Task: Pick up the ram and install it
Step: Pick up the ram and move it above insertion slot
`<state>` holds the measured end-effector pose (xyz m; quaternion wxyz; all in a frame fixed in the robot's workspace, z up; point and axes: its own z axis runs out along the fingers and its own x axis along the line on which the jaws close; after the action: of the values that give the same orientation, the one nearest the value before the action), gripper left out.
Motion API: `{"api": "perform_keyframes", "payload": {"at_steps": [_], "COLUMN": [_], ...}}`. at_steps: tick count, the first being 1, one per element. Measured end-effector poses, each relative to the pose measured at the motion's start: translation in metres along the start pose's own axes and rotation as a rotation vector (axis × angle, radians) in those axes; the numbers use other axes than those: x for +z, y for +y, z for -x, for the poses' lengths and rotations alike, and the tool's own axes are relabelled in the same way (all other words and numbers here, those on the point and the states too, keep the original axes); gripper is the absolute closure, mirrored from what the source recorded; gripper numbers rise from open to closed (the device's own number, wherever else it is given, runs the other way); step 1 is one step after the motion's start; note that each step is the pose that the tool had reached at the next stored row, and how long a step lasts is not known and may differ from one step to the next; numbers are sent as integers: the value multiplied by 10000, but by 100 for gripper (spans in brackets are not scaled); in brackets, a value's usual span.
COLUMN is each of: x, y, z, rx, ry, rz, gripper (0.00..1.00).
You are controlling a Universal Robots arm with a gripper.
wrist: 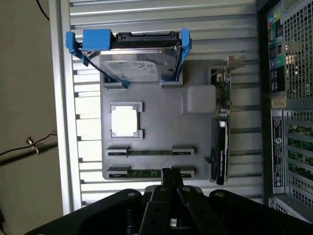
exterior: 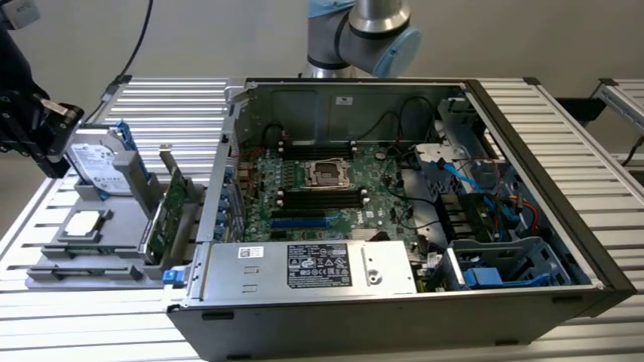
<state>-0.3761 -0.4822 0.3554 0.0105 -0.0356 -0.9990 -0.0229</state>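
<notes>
Over the tray at the exterior view's left, the tool hangs, fingers pressed together, gripping nothing. Two ram sticks lie in the tray.

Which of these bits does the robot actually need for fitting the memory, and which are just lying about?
Needed: gripper, memory sticks on the grey tray, black memory slots in the open computer.
Lying about: hard drive, processor chip, tall green card.
</notes>
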Motion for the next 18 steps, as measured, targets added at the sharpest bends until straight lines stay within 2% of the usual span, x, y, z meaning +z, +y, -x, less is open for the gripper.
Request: {"api": "perform_keyframes", "payload": {"at_steps": [5,18], "x": [-1,1], "y": [0,-1], "z": [-3,-5], "rx": [-82,-2417], "ry": [7,110], "rz": [-4,-49], "gripper": [89,89]}}
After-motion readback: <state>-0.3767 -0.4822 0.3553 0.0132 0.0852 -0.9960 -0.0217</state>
